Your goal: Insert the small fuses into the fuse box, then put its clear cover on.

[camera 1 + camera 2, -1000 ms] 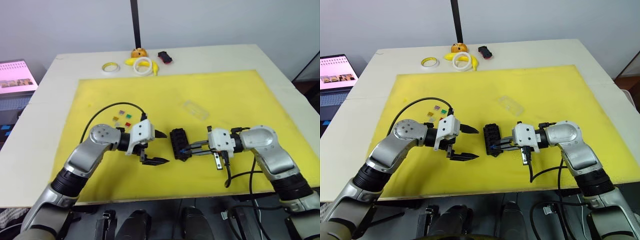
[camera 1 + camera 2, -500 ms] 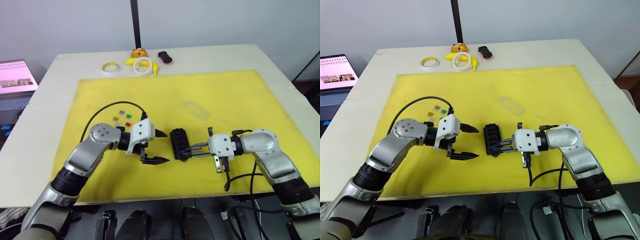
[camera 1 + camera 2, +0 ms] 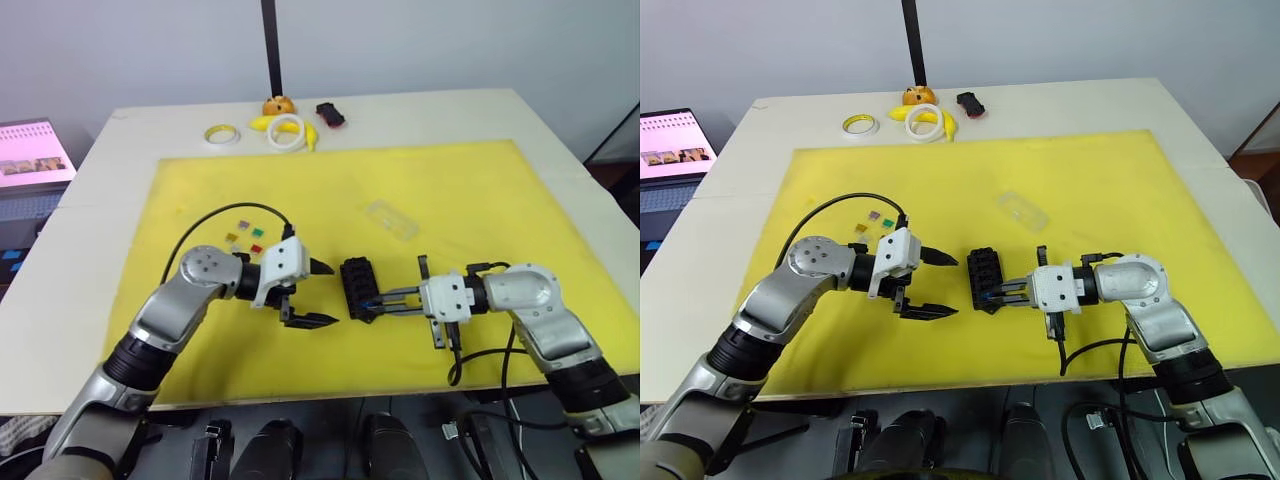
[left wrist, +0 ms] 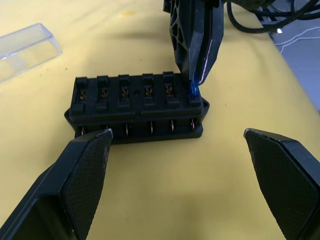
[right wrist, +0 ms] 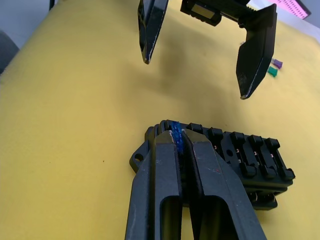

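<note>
The black fuse box [image 3: 358,287] lies in the middle of the yellow mat [image 3: 470,190]. My right gripper [image 3: 377,303] is shut on a small blue fuse [image 5: 175,131] and holds it at the end slot at the near end of the box [image 5: 235,150]. My left gripper [image 3: 335,294] hangs open just left of the box, its fingers [image 4: 85,170] to either side and apart from it. Several more small fuses [image 3: 245,233] lie loose on the mat behind the left arm. The clear cover [image 3: 392,220] rests on the mat beyond the box.
Along the table's far edge lie two tape rings [image 3: 221,133], a banana [image 3: 262,123], an orange object [image 3: 278,104] and a small black-and-red object [image 3: 330,114]. A black pole [image 3: 270,45] rises behind them. A laptop [image 3: 33,150] stands off the table's left side.
My right wrist has shifted slightly back and toward the near edge, with its fingertips still at the box's near end. The left arm has not moved.
</note>
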You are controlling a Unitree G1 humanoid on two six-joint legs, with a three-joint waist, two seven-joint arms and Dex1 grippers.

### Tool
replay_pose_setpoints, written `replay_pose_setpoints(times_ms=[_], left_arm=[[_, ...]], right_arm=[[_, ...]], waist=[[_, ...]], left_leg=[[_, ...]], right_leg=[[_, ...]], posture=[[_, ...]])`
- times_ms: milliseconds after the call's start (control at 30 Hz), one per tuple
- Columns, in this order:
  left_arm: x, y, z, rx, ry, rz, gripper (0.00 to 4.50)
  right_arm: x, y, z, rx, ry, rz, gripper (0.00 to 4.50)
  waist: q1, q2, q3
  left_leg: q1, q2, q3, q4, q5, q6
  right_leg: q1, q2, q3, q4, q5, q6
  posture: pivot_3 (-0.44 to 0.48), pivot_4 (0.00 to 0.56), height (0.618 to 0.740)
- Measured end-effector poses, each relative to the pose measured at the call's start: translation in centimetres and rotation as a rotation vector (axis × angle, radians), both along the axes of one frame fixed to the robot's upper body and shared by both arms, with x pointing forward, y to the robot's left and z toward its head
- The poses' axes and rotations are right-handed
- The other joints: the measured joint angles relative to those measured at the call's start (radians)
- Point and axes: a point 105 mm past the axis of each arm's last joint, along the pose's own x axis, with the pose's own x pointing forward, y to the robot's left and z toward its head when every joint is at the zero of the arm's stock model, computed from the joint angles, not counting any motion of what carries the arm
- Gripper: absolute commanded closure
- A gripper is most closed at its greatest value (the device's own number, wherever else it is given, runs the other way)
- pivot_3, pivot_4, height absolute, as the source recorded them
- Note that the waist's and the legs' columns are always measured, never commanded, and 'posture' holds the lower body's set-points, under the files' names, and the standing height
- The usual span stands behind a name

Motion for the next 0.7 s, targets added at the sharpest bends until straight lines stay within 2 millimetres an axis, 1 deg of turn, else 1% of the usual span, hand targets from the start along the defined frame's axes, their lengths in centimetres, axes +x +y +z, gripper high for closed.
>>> replay_pose_setpoints(times_ms=[433,533,600,667,700], left_arm=[[0.1,0.0,-0.1,0.000,0.003,0.003,0.06],[0.2,0.1,-0.2,0.001,0.007,0.008,0.00],[0.2,0.1,-0.2,0.002,0.005,0.008,0.00],[0.2,0.0,-0.2,0.000,-0.002,0.005,0.00],[0.2,0.0,-0.1,-0.001,-0.007,0.003,0.00]], right_arm=[[-0.1,-0.1,-0.4,0.025,0.000,-0.033,4.50],[-0.1,-0.1,-0.3,0.020,0.015,-0.039,3.36],[-0.1,-0.3,-0.3,0.017,0.044,-0.053,2.40],[-0.3,-0.2,0.6,0.035,0.056,-0.057,1.48],[-0.4,-0.2,1.2,0.039,0.055,-0.058,1.48]], waist=[[-0.001,0.000,0.000],[0.000,0.000,0.000],[0.000,0.000,0.000],[0.000,0.000,0.000],[0.001,0.000,0.000]], left_leg=[[0.000,0.000,0.000,0.000,0.000,0.000],[0.000,0.000,0.000,0.000,0.000,0.000],[0.000,0.000,0.000,0.000,0.000,0.000],[0.000,0.000,0.000,0.000,0.000,0.000],[0.000,0.000,0.000,0.000,0.000,0.000]], right_leg=[[0.001,0.000,0.000,0.000,0.000,0.000],[0.001,0.000,0.000,0.000,0.000,0.000],[0.001,0.000,0.000,0.000,0.000,0.000],[0.000,0.000,0.000,0.000,0.000,0.000],[0.000,0.000,0.000,0.000,0.000,0.000]], posture=[[0.000,0.150,0.740],[0.000,0.150,0.740],[0.000,0.150,0.740],[0.000,0.150,0.740],[0.000,0.150,0.740]])
